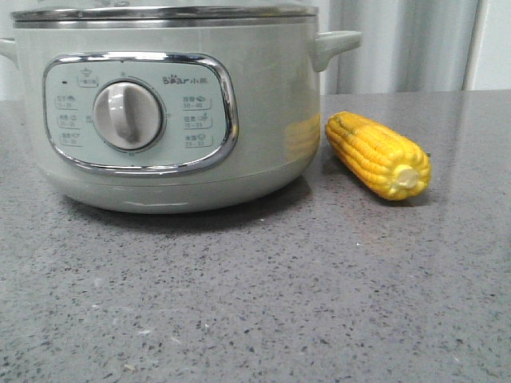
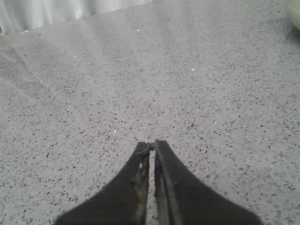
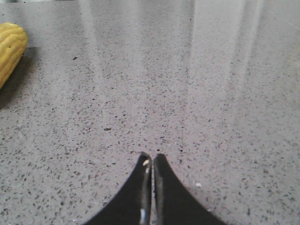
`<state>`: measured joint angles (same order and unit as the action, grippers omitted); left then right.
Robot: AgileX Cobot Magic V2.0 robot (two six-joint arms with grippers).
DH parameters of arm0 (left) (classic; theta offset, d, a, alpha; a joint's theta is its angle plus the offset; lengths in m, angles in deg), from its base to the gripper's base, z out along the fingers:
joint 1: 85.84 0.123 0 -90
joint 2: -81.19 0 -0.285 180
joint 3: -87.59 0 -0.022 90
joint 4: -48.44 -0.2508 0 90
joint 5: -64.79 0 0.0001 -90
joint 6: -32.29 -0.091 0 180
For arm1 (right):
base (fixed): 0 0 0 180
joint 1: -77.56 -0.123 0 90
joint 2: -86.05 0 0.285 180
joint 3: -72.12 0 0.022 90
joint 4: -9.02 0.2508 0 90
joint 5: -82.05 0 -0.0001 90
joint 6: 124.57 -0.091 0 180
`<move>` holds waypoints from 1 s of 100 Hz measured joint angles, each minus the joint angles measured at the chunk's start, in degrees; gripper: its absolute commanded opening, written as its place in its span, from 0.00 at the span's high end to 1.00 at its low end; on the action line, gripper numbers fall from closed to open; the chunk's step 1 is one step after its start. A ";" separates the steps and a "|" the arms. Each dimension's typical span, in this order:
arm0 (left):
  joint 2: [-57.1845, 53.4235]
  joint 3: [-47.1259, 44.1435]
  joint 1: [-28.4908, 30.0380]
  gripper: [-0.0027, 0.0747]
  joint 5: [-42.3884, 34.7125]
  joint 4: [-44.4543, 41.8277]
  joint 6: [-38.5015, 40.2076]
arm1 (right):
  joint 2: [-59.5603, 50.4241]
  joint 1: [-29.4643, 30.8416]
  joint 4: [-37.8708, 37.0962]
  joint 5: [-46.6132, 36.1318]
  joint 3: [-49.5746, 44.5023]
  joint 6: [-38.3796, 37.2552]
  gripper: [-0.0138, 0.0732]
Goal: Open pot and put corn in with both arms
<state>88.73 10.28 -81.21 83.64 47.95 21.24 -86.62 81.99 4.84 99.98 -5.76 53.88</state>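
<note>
The pale-green pot [image 1: 168,112] stands on the grey speckled counter at the left of the front view, its lid on under the steel rim. The yellow corn [image 1: 377,154] lies on the counter just right of the pot, pale stub end toward the camera. It also shows at the edge of the right wrist view [image 3: 10,49]. My left gripper [image 2: 152,143] is shut and empty over bare counter; a sliver of the pot [image 2: 295,14] shows at that view's corner. My right gripper [image 3: 151,157] is shut and empty, apart from the corn. Neither gripper shows in the front view.
The grey speckled counter [image 1: 279,303] stretches in front of the pot and corn. A pale curtain [image 1: 407,44] hangs behind the counter. The pot's side handle [image 1: 335,44] sticks out above the corn.
</note>
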 measured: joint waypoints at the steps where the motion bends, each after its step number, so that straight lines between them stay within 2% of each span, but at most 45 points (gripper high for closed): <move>1: 0.00 0.00 0.00 0.99 0.00 0.00 0.00 | 0.00 0.00 0.00 0.00 0.00 0.00 0.93; 75: 0.00 0.00 0.00 0.99 0.00 -0.37 0.00 | 0.00 0.00 0.00 0.00 0.00 0.00 0.93; 100: 0.00 0.00 0.00 0.99 0.00 -0.68 0.00 | 0.00 0.00 -5.20 0.18 0.00 0.00 0.93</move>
<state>88.73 10.28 -81.21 83.64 47.28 21.24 -86.62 81.99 -0.36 100.16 -5.76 53.88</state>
